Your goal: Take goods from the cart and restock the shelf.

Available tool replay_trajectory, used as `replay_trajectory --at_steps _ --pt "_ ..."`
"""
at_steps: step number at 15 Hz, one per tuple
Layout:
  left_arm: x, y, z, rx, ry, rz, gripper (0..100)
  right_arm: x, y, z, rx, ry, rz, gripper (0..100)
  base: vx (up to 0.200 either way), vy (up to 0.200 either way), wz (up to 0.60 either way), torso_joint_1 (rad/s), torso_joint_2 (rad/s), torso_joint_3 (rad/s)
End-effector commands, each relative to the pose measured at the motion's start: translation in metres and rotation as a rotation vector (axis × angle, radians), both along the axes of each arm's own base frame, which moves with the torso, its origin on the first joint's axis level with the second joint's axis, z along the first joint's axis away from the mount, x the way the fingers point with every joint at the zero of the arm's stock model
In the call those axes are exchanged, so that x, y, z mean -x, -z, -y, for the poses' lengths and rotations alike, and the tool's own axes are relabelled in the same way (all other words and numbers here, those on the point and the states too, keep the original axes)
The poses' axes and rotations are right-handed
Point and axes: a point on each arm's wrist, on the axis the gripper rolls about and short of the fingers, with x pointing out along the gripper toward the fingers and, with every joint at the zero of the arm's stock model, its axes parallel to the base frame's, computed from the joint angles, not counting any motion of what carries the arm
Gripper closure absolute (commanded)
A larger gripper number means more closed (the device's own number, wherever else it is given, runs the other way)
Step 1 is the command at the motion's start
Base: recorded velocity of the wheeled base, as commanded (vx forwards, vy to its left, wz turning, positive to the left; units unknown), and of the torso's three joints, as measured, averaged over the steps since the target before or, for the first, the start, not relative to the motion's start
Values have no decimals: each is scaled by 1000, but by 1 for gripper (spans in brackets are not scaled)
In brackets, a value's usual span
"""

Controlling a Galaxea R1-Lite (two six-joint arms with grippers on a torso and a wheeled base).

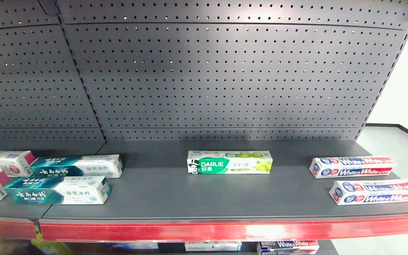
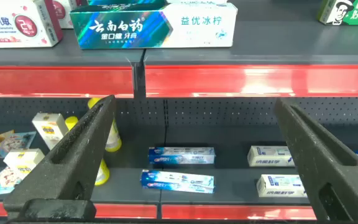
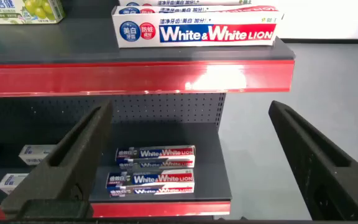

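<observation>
Left claw (image 2: 194, 101): fingers spread apart, empty, low before the dark grey, red-edged metal shelf (image 2: 260, 55).
Right claw (image 3: 190, 104): likewise spread and empty, by the shelf's right end; seemingly ready for a pick.
Front edge: teal-and-white toothpaste boxes (image 1: 58, 190) left, white, red and blue toothpaste boxes (image 1: 379, 191) right corner, flat, labels outward, grouped by kind.
Mid-shelf: lone green-and-white toothpaste box (image 1: 229, 162), bare space either side for restocking.
Back: perforated grey panel (image 1: 225, 78); nothing bars the approach.
</observation>
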Motion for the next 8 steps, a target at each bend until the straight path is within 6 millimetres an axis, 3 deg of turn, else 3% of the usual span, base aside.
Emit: replay_trajectory --at_steps 1,8 --pt "0 0 0 1 -1 -1 0 0 0 0 -2 1 0 0 0 0 -600 -2 2 2" --pt "0 0 0 1 -1 -1 0 0 0 0 -1 -1 0 0 0 0 -600 3 3 2"
